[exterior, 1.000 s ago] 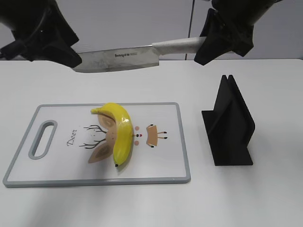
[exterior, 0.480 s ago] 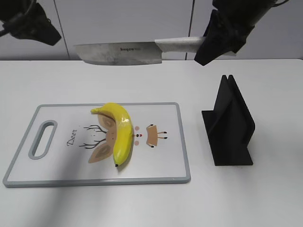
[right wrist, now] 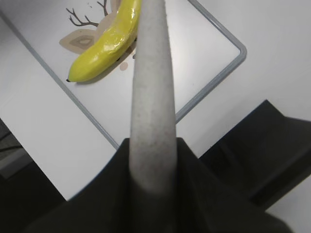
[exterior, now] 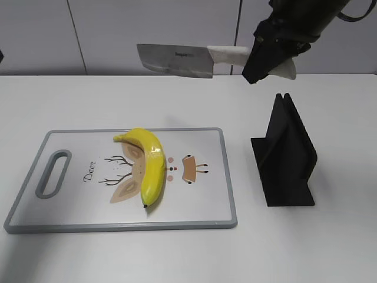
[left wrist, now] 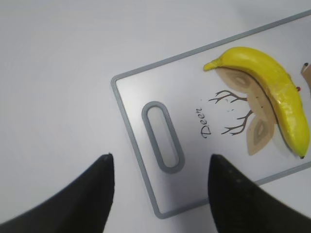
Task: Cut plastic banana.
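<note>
One plastic banana (exterior: 148,165); one knife (exterior: 175,60)

Setting: a robotics test bench or lab staged as a mock kitchen, not a lived-in home. Evidence: a plain white matte tabletop (exterior: 177,259) backed by pale grey wall panels with dark vertical seams (exterior: 118,35), with no counter fittings or appliances in view. Props: a white plastic cutting board with grey rim and printed cartoon deer (exterior: 200,200), a glossy yellow toy banana (exterior: 150,165), a broad steel kitchen knife with pale handle (exterior: 177,60) and a black angular slotted knife stand (exterior: 285,156).
</note>
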Tool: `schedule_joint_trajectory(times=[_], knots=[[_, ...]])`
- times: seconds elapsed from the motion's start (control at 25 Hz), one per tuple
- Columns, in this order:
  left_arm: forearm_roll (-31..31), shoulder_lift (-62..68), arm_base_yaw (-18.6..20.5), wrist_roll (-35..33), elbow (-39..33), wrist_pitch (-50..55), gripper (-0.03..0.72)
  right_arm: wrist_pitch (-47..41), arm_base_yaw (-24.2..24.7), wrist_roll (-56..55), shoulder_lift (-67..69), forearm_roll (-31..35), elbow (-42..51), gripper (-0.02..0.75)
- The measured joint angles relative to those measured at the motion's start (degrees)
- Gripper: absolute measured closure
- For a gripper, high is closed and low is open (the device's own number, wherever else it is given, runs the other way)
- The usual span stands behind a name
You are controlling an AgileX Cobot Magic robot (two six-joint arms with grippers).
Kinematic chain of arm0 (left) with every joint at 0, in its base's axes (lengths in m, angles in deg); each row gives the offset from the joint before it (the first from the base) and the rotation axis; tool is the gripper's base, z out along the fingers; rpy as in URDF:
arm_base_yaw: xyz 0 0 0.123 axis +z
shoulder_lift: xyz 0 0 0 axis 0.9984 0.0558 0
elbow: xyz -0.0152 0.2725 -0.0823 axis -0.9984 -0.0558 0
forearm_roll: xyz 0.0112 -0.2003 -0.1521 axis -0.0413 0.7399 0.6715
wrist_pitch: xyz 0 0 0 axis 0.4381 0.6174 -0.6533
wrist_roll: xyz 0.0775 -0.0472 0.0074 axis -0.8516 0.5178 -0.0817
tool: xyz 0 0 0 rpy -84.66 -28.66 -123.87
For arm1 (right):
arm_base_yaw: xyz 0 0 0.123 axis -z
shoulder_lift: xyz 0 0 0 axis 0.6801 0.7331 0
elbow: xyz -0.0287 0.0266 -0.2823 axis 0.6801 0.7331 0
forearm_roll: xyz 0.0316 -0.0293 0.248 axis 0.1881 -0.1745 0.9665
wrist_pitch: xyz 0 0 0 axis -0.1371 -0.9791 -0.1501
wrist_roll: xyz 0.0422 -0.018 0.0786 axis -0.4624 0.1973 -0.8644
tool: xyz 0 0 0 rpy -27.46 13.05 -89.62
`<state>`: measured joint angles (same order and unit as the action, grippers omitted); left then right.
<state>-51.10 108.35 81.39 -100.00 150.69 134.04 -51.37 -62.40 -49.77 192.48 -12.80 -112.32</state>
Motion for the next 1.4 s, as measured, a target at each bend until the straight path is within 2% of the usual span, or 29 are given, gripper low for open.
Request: schedule_joint_trajectory(times=[0.12, 0.44, 0.68, 1.04, 1.4], knots=[[-0.08, -0.67, 1.97, 2.58, 0.00, 2.82, 0.095, -0.45, 0.00, -7.59, -0.57, -2.03, 0.06, 0.573], [-1.21, -8.49, 2.28, 6.29, -1.76, 4.23, 0.097, -0.57, 0.00, -25.34, -10.02, -12.65, 0.32, 0.573], [-2.16, -20.12, 2.28, 7.45, -13.93, 3.29, 0.097, 0.98, 0.00, -31.85, -17.19, -15.49, 3.65, 0.573], [-3.45, -40.74, 2.28, 10.42, -33.57, -3.15, 0.097, 12.47, 0.00, -41.56, -26.76, -20.97, 20.98, 0.573], [-4.09, -63.05, 2.28, 13.65, -44.25, -3.05, 0.097, 16.12, 0.00, -47.65, -28.38, -22.57, 31.70, 0.573]])
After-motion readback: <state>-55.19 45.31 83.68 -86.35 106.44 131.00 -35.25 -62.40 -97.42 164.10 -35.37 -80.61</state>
